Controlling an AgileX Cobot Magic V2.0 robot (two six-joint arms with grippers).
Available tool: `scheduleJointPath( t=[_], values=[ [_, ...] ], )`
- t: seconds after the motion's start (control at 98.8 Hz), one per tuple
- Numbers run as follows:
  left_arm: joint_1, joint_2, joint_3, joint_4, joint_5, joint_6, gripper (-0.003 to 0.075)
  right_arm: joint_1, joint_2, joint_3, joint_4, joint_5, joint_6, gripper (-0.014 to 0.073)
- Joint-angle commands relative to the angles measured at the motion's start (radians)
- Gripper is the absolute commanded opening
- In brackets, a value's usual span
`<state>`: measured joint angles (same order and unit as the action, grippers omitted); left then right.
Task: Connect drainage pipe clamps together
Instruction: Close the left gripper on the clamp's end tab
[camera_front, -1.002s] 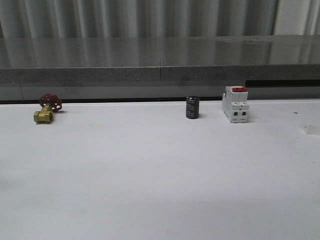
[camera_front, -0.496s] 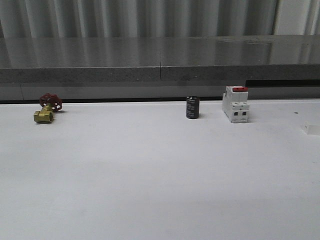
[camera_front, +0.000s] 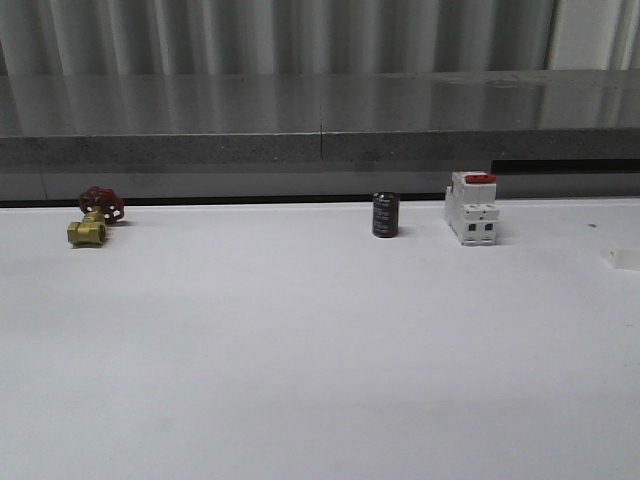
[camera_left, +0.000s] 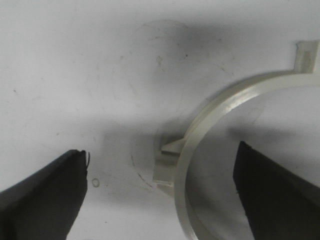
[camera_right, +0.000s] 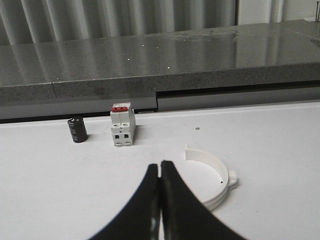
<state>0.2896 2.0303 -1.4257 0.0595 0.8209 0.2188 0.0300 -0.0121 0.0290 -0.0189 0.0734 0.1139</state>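
Note:
One drainage pipe clamp (camera_left: 235, 97), a white half-ring with a small flat tab on its outer side, lies flat on the white table. My left gripper (camera_left: 162, 150) is open just above it. One dark finger (camera_left: 45, 192) is outside the arc and the other finger (camera_left: 272, 190) is over its inner side; neither touches it. A second clamp half (camera_right: 209, 158) lies on the table in the right wrist view, just off to one side of my right gripper (camera_right: 160, 165). That gripper is shut and holds nothing.
Along the far edge of the table (camera_front: 300, 340) stand a brass valve with a red handwheel (camera_front: 93, 220), a small black cylinder (camera_front: 385, 215) and a white breaker with a red top (camera_front: 472, 207). A small white piece (camera_front: 620, 258) shows at the right edge. A grey ledge runs behind.

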Motion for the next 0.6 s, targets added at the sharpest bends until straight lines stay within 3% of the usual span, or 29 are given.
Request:
scheduleJointPath(
  t=[0.0,0.587],
  values=[
    [0.003,-0.049,-0.03,-0.009,-0.018,0.008,0.0587,-0.008,-0.018,-0.019,0.003,-0.085,-0.005,-0.0067],
    [0.004,-0.033,-0.03,-0.059,-0.035,0.056,0.0586,-0.008,-0.018,-0.019,0.003,-0.085,-0.005,-0.0067]
  ],
)
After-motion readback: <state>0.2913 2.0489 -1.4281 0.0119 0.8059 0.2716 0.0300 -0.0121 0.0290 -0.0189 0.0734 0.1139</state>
